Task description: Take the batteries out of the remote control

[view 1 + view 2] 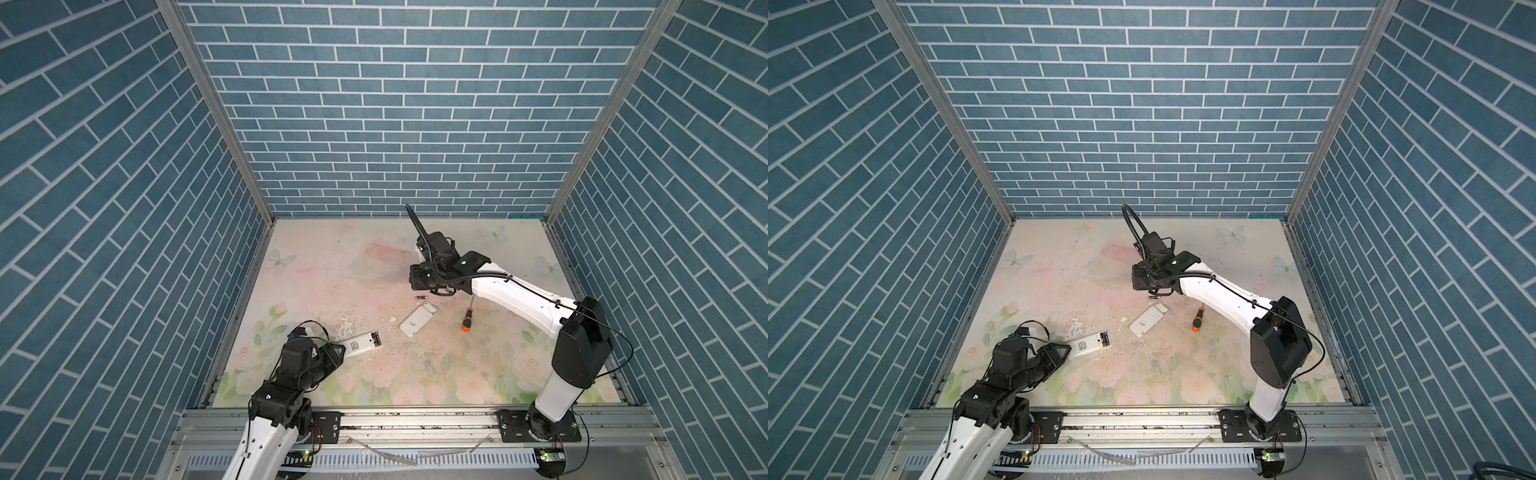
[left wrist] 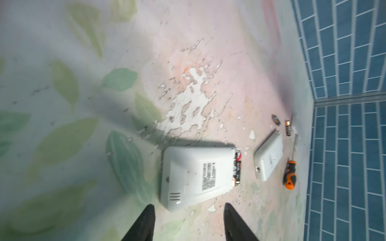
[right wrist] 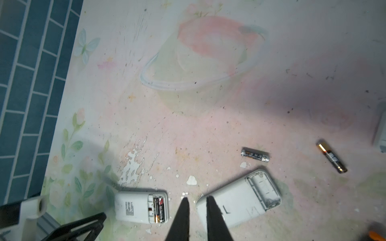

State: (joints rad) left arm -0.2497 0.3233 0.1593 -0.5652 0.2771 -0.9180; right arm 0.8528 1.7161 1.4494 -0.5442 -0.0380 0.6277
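the left pincer (image 2: 189, 205) sits low at the near left of the table (image 1: 332, 257), its fingers spread and pinching nothing. the near end of the loaded remote (image 1: 360, 344) lies just at the tips, and i cannot tell whether they touch. this remote lies back-up with its bay open, and the batteries in the bay (image 3: 158, 209) sit side by side.

farther and to the right, near the middle, the empty remote (image 1: 419, 319) lies with a bare bay. just beyond it rests a loose battery (image 3: 255, 154), and a second loose battery (image 3: 331, 159) lies apart to its right. the screwdriver (image 1: 467, 318) lies right of the empty remote.

the right pincer (image 3: 197, 197) hangs over the middle, fingers drawn nearly together, with nothing between them.
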